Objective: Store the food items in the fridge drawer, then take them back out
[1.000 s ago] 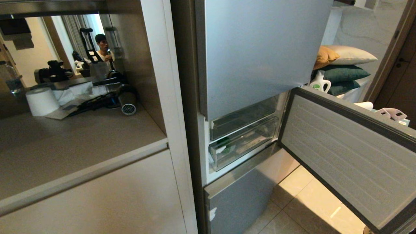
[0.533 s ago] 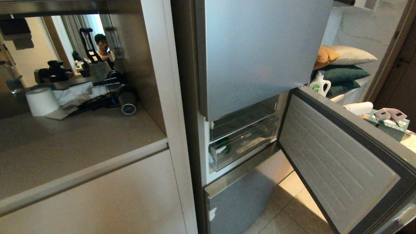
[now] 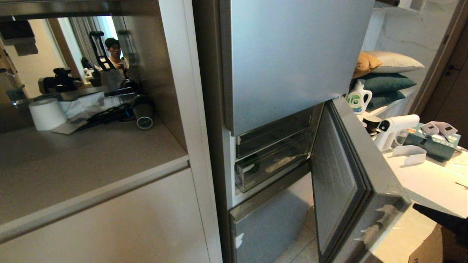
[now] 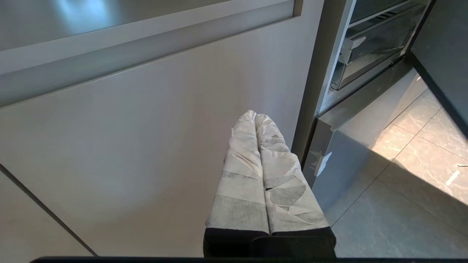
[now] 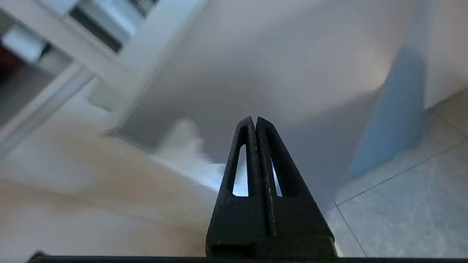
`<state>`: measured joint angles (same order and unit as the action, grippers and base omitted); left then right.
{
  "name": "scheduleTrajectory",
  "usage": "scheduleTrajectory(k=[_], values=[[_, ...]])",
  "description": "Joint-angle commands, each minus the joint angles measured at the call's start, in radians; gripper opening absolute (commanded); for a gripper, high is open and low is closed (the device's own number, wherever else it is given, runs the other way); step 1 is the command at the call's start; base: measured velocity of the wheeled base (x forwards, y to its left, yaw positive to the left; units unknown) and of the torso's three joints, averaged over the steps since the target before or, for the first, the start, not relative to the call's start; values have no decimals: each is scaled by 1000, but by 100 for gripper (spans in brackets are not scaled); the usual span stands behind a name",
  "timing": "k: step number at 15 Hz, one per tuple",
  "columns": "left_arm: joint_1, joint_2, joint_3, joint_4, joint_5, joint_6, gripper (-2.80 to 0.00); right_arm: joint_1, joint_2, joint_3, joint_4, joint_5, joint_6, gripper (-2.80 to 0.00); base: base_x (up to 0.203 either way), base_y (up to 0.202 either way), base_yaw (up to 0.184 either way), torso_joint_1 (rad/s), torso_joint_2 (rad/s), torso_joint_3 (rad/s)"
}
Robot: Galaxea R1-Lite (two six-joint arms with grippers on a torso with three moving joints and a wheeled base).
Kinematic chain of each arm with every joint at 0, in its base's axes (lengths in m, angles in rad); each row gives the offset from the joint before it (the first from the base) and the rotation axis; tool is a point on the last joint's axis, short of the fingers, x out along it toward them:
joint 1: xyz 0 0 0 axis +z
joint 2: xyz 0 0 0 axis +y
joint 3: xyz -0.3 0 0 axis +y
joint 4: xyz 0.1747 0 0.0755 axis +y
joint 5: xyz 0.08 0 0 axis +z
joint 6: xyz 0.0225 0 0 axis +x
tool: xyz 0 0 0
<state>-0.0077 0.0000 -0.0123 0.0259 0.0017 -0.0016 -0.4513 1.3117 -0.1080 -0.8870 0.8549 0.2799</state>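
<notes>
The left gripper [image 4: 255,117] hangs low in front of a beige cabinet door [image 4: 146,146], its two tape-wrapped fingers [image 4: 241,175] pressed flat together with nothing between them. Beyond it and toward the fridge side, the silver fridge [image 3: 292,54] stands with its middle compartment exposed. Two clear bins sit one above the other inside; the lower one is the fridge drawer [image 3: 272,162], pushed in, well apart from the left gripper and up from it. Through the drawer's clear wall a dark green shape [image 3: 253,168] shows at its near end, which may be the bell pepper, though I cannot tell for certain; the potato cannot be made out. The compartment door [image 3: 343,182] hangs half swung on its hinge, edge-on to the head camera, between the drawer and the right arm [image 3: 444,219], of which only a dark piece shows at the far right edge. The right gripper [image 5: 255,118] has its black slotted fingers [image 5: 241,164] closed tight on nothing, pointing at a pale grey panel [image 5: 274,73] just ahead of its tips, tiled floor [image 5: 402,204] below
</notes>
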Motion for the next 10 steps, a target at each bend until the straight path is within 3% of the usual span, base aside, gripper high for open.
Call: scheduleTrajectory(k=[1,4,10], values=[[0,2,0,0,1,0,-280,152,96,-51,-8,-108,8,-280,0,0,0,0,0,0],[0,2,0,0,1,0,-280,316,281,-193,-12,-269,18,-280,0,0,0,0,0,0],[0,2,0,0,1,0,-280,476,656,-581,-14,-394,16,-280,0,0,0,0,0,0]])
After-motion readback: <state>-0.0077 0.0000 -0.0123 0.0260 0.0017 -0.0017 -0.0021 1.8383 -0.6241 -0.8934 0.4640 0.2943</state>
